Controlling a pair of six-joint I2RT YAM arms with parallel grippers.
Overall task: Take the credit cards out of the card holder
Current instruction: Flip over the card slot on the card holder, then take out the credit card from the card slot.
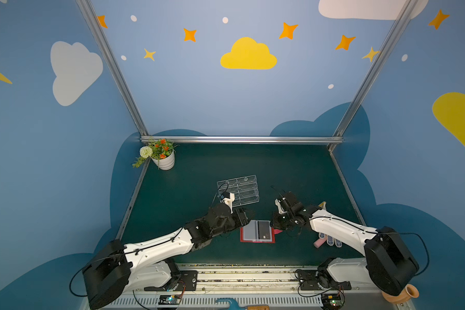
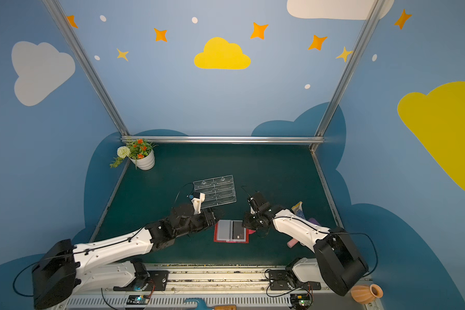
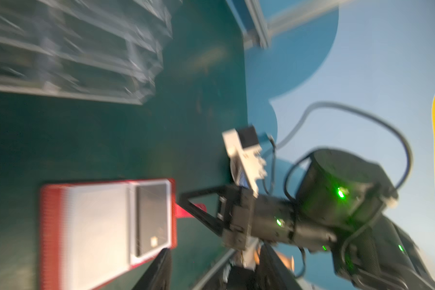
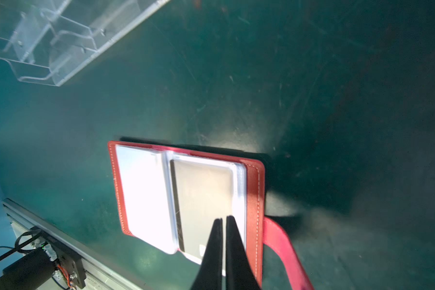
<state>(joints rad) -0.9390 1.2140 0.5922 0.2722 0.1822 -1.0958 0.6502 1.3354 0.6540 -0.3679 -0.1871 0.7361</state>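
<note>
We find both top views evenly lit, edges bowed; left wrist view motion-blurred; right wrist view has glare whitening the card holder (image 4: 141,195) pages

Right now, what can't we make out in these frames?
- Print on the credit card: glare in the right wrist view, motion blur in the left wrist view, too small in both top views.
- Whether the card holder holds more cards: stacked sleeve pages hide that.
- Whether the right gripper touches the card: its shut fingers cover the spot.
- The left gripper: blurred in the left wrist view, small in both top views.
</note>
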